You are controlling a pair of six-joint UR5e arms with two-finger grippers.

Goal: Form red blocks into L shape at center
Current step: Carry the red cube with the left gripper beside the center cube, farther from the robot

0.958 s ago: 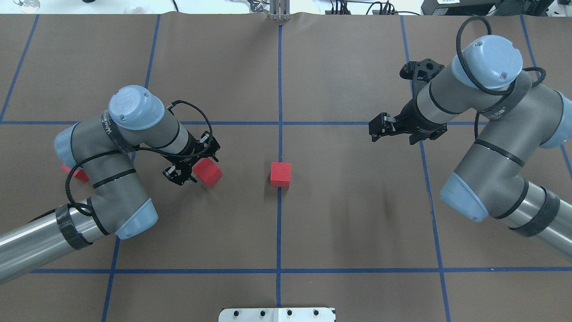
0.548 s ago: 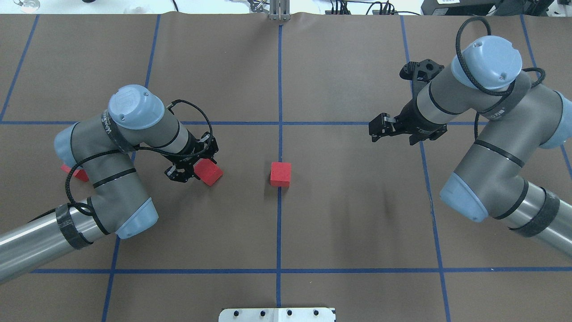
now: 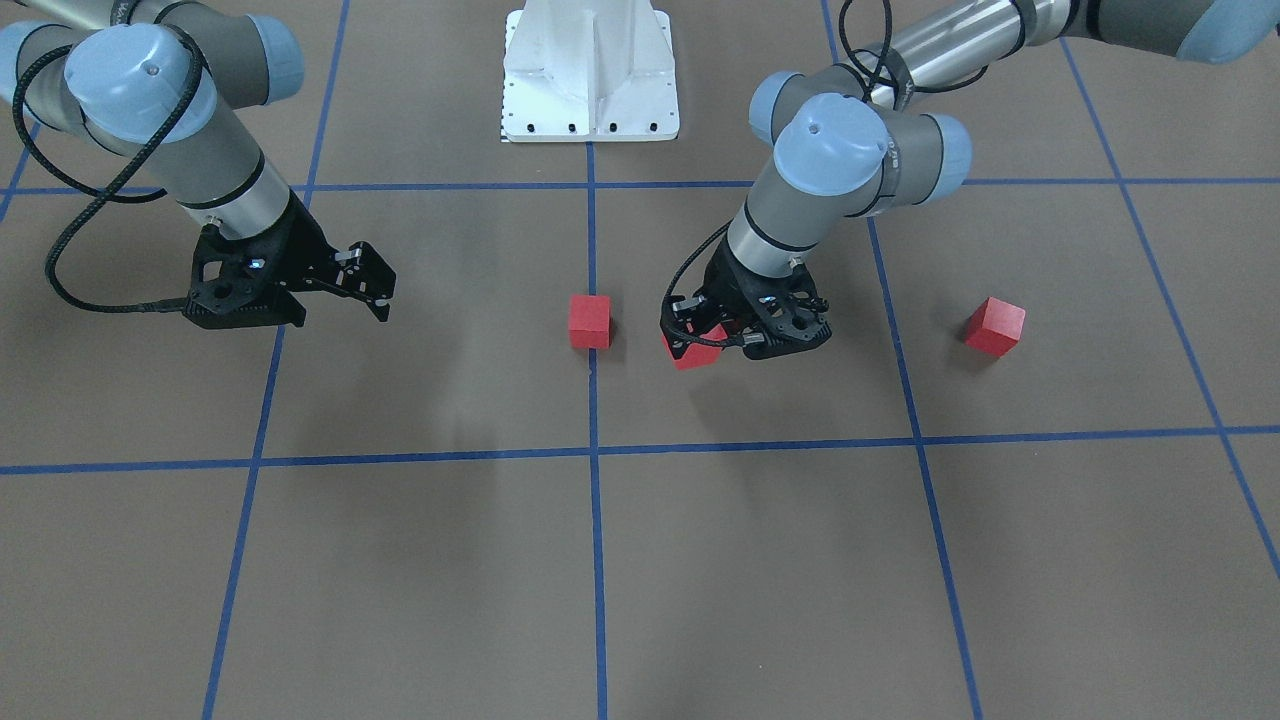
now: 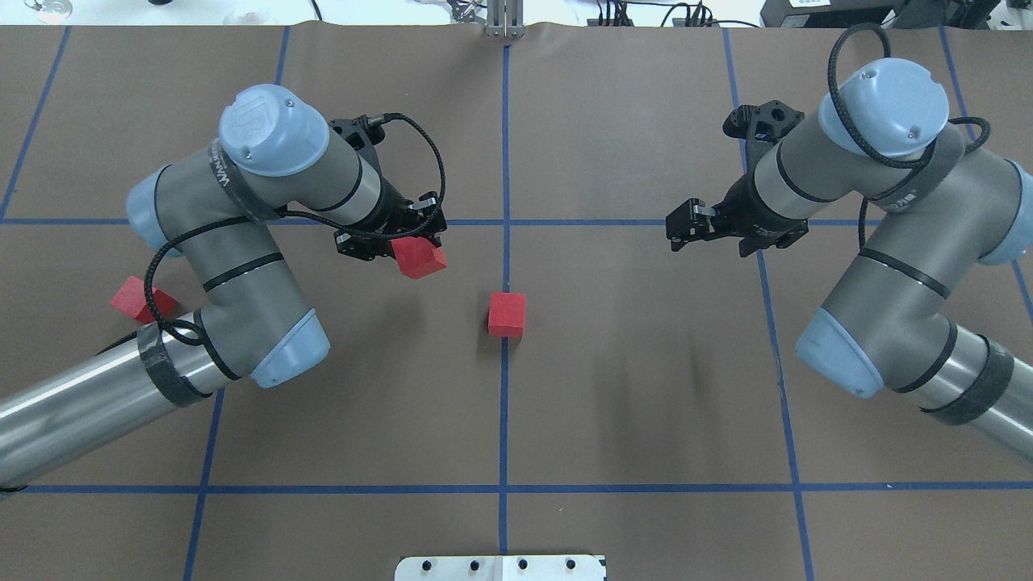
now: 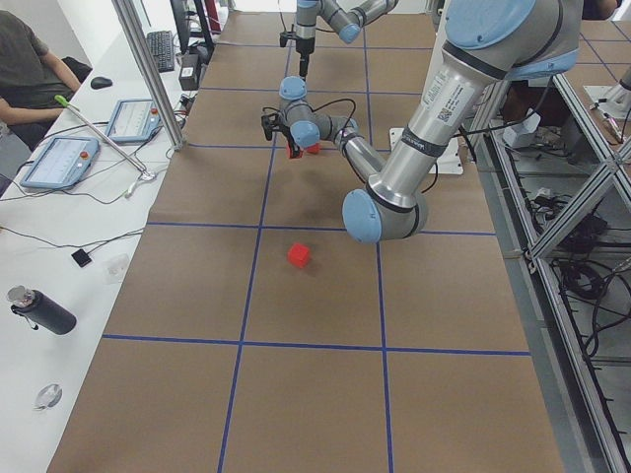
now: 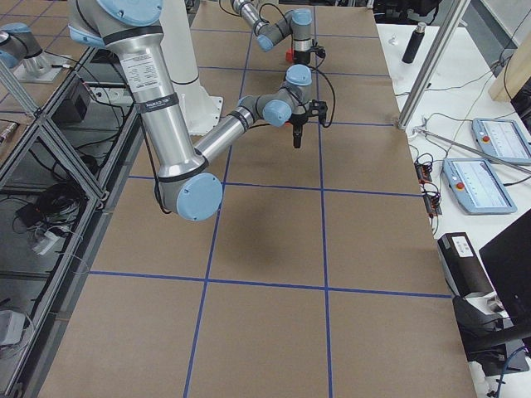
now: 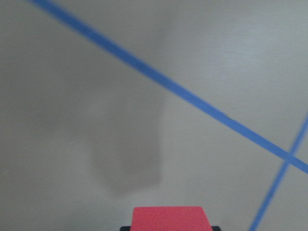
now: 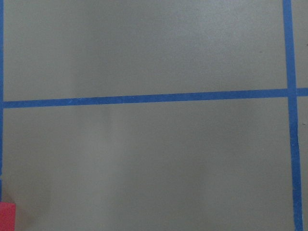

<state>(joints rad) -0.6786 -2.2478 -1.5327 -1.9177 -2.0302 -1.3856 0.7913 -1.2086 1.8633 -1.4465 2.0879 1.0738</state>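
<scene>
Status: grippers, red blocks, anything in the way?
Left gripper shut on held block, lifted. Right gripper open, empty. Centre block on midline; third block outlying. Nothing in between.

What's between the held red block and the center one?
Nothing: only bare brown table cover separates the held block from the center block, clearest in the overhead view.

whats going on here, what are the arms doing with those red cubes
The left gripper has its jaws shut on one red block and holds it off the table, short of the middle. A second block sits on the centre line. The third block lies far out on the robot's left, beside the left arm. The right gripper hovers empty on its own side. No L shape yet: no two blocks touch.
</scene>
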